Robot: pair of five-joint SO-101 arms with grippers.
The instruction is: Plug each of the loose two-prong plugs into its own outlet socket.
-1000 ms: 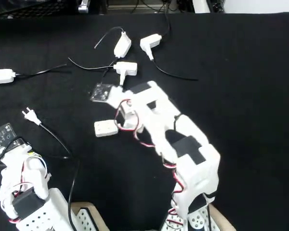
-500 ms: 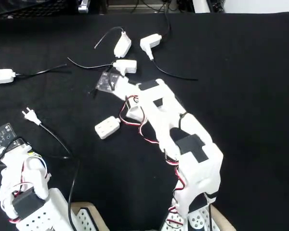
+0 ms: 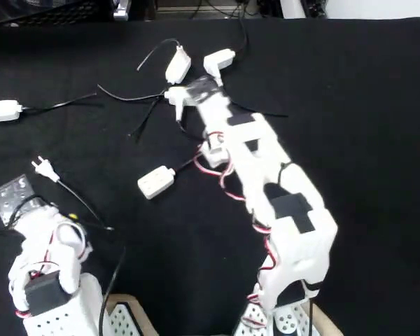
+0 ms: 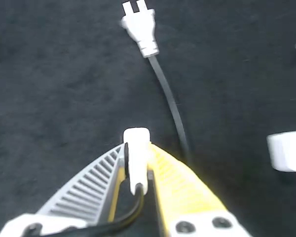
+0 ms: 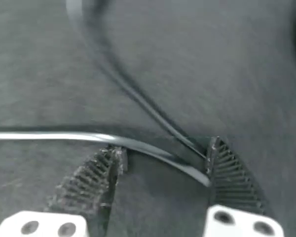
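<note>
The black table (image 3: 364,140) carried everything. The right arm (image 3: 273,189) reached far across it. Its right gripper (image 5: 163,150) was partly open, straddling 2 black cables (image 5: 138,96) close to white adapters (image 3: 178,66) at the far side. The left gripper (image 4: 136,148), near the table's near left edge, was clamped on a white corded piece (image 4: 136,170). An outlet socket (image 3: 156,182) lay mid-table, apart from both grippers. 1 loose two-prong plug (image 4: 138,27) lay just ahead of the left gripper, untouched.

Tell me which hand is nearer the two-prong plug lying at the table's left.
Left. The left hand, shut on another white plug, sits just short of the two-prong plug. The right hand, open over black cables, is far off toward the back.
</note>
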